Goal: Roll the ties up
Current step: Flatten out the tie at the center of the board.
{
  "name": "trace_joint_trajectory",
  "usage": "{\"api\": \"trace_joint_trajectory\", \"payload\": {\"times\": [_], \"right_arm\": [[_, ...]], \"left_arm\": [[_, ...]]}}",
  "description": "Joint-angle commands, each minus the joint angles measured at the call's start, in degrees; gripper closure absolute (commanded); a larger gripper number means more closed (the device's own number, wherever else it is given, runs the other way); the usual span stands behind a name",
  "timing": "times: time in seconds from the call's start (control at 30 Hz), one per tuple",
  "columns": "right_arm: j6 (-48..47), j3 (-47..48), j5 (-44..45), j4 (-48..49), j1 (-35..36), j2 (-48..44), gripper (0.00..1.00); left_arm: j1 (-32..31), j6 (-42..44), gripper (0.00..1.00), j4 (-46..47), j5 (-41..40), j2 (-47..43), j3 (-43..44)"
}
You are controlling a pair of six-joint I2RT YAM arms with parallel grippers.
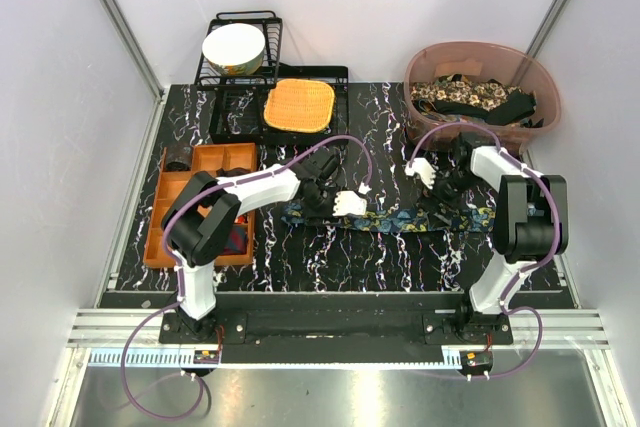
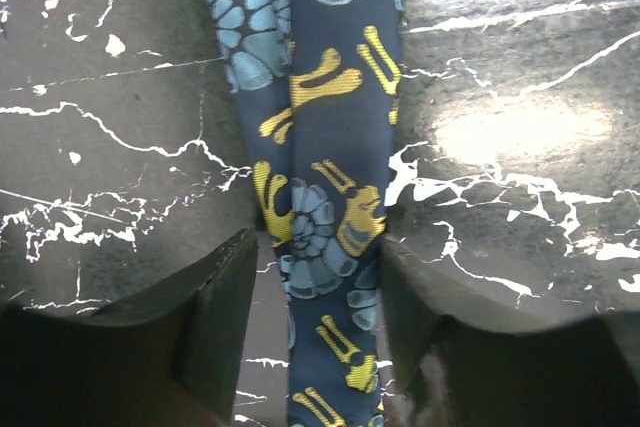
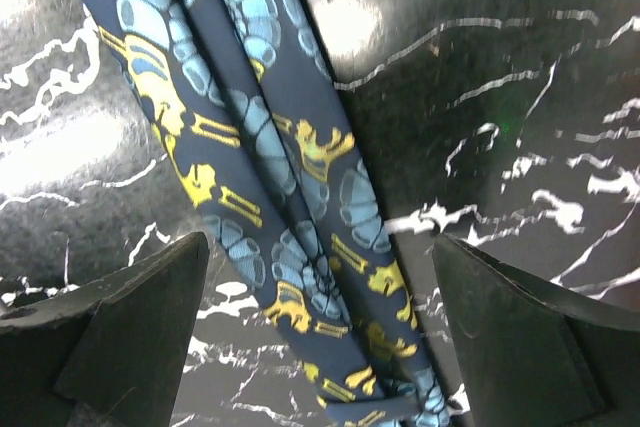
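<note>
Both fingers [image 2: 215, 317] of the left gripper [image 2: 315, 247] are standing apart and straddling the dark blue necktie [image 2: 330, 147], which is lying flat on the tabletop [image 2: 120, 147] and running lengthwise through the gap between them. One finger is leaving a strip of bare tabletop between itself and the fabric, the other is sitting right at the fabric's edge, and nothing is being clamped. The right gripper [image 3: 320, 242] is holding its fingers [image 3: 140, 327] spread wide, clear of the necktie on both sides, with the necktie crossing diagonally between them. Seen from overhead, the necktie is stretching left to right across the middle of the tabletop, with the left gripper over its left part and the right gripper toward its right part. The necktie is showing as smooth cloth, long and narrow, printed with pale blue fan-shaped scallops and yellow bar-and-hook figures; two overlapping strips of it are lying side by side. The tabletop is presenting a glossy black surface with white marble veining. All four fingers are appearing as dark, matte, wedge-shaped blocks. At the far right, a rounded brown plastic tub [image 1: 470, 46] is holding a heap of patterned and black cloths, and a square orange plastic basket [image 1: 298, 105] is lying on a black wire dish rack [image 1: 240, 42].
</note>
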Motion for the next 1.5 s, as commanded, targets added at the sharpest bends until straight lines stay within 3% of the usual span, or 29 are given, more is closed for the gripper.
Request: {"api": "trace_joint_trajectory", "payload": {"times": [0.0, 0.27, 0.33, 0.37, 0.5, 0.67, 0.97, 1.03, 1.23, 1.43, 1.47], "right_arm": [[-2.18, -2.23, -2.39, 3.56, 2.33, -2.68, 0.0], [-2.28, -3.47, 0.42, 7.95, 4.97, 0.48, 0.0], [-2.19, -2.85, 1.57, 7.61, 4.88, 1.36, 0.09], [-2.45, -2.77, 2.35, 7.26, 4.88, 1.54, 0.2], [-3.68, -3.55, 3.24, 4.71, 4.62, 1.02, 0.41], [-6.84, -5.75, 4.38, 1.29, 2.52, -0.57, 0.56], [-15.89, -7.5, 8.24, -8.04, -7.93, -2.5, 0.57], [-16.78, -7.95, 9.3, -8.13, -8.91, -2.59, 0.61], [-14.85, -4.0, 9.75, -7.69, -12.16, 1.09, 0.62], [-12.48, -1.62, 7.9, -6.03, -12.25, 0.13, 0.38], [-12.47, -1.01, 7.81, -5.76, -12.34, 0.31, 0.37]], "left_arm": [[-0.27, -0.56, 0.53, -0.89, -0.2, -0.23, 0.63], [-0.27, -0.64, 0.6, -1.59, -0.02, -0.57, 1.17], [-0.19, -0.47, 0.62, -1.94, -0.11, -0.75, 0.99], [-0.27, -0.47, 0.63, -2.03, -0.02, -0.93, 0.81], [-0.45, -0.82, 0.66, -2.3, 0.33, -1.37, 0.81], [-1.33, -1.61, 0.73, -2.38, 0.24, -1.37, 0.9], [-4.84, -4.68, 0.86, -2.91, 1.91, -1.19, 2.48], [-6.16, -6.43, 0.92, -2.91, 2.35, -0.66, 3.79], [-8.88, -13.9, 0.96, -2.47, 1.83, 2.41, 7.84], [-9.06, -15.32, 0.84, -1.51, -2.65, 2.68, 6.97], [-8.98, -15.06, 0.73, -1.51, -3.53, 2.15, 6.44]]}}
